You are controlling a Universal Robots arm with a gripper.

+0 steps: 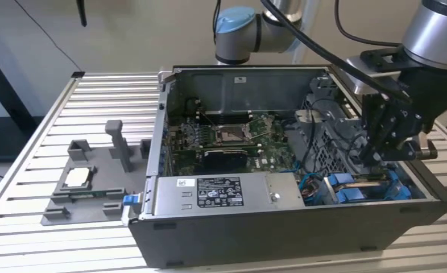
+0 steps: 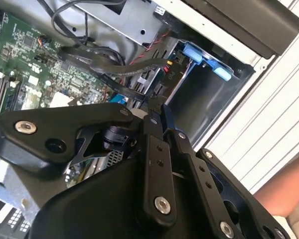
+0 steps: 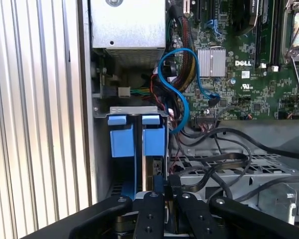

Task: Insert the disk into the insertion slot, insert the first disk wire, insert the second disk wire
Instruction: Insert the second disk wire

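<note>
first wrist view: the gripper (image 3: pixel 164 186) is pinched shut on a thin black wire plug, low in the pc case (image 1: pixel 299 239) by the blue-framed disk (image 3: pixel 137 142) (already seated in its insertion slot (image 3: pixel 132 110)); the plug looks light and bendy, best held by its hard end.

A white printed label (image 1: pixel 219 192) was seen on the silver power-supply box (image 1: pixel 280 190), and white lettering (image 3: pixel 243 63) on the green motherboard (image 3: pixel 249 94). Their wording was left unread.
</note>
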